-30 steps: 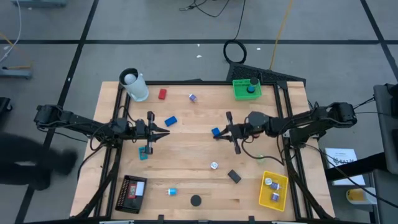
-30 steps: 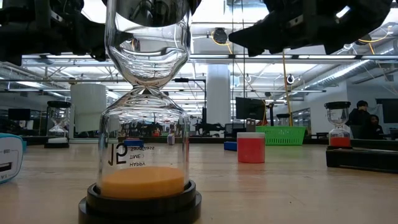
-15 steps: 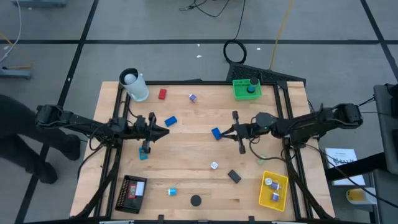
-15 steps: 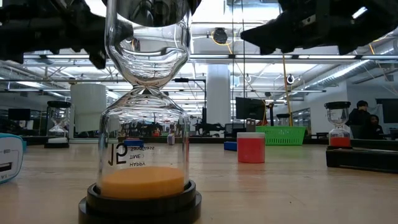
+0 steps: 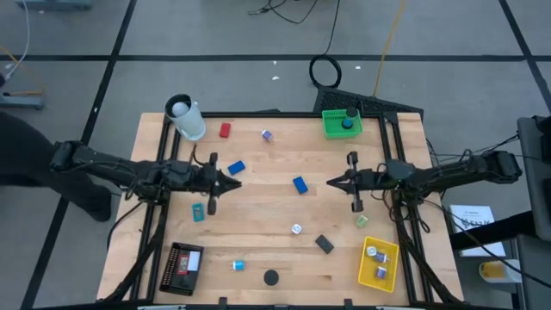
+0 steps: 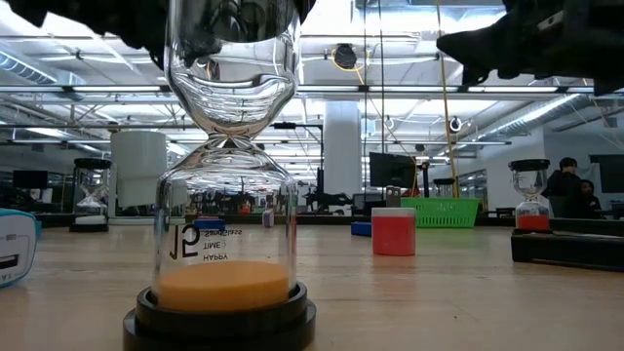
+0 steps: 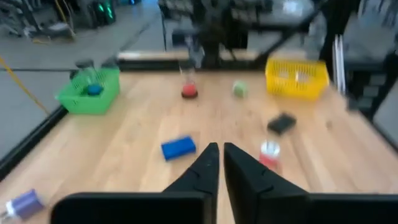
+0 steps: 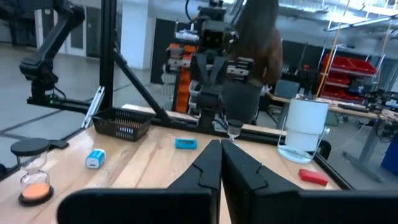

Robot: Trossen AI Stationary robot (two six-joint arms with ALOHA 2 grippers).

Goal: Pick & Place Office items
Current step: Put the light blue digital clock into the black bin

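Small office items lie scattered on the wooden table (image 5: 258,207): a blue block (image 5: 300,183) at the middle, a second blue block (image 5: 237,167), a teal block (image 5: 199,213), a red block (image 5: 225,130), a black block (image 5: 324,244) and a purple tub (image 5: 266,135). My left gripper (image 5: 234,182) hovers shut, left of centre, between the second blue block and the teal one, touching neither. My right gripper (image 5: 331,182) hovers shut, a little to the right of the middle blue block. In the left wrist view the fingers (image 7: 219,147) hold nothing; the same goes for the right wrist view (image 8: 219,143).
A green tray (image 5: 342,123) stands far right, a yellow tray (image 5: 379,263) near right, a black mesh tray (image 5: 182,267) near left, and a white cup (image 5: 188,119) far left. An hourglass (image 6: 226,195) stands at the near edge. A person walks left of the table (image 5: 52,172).
My right gripper has drawn back toward the table's right edge, away from the middle blue block, which stays where it lay. My left gripper has risen and tipped up toward level above the teal block, which has not moved.
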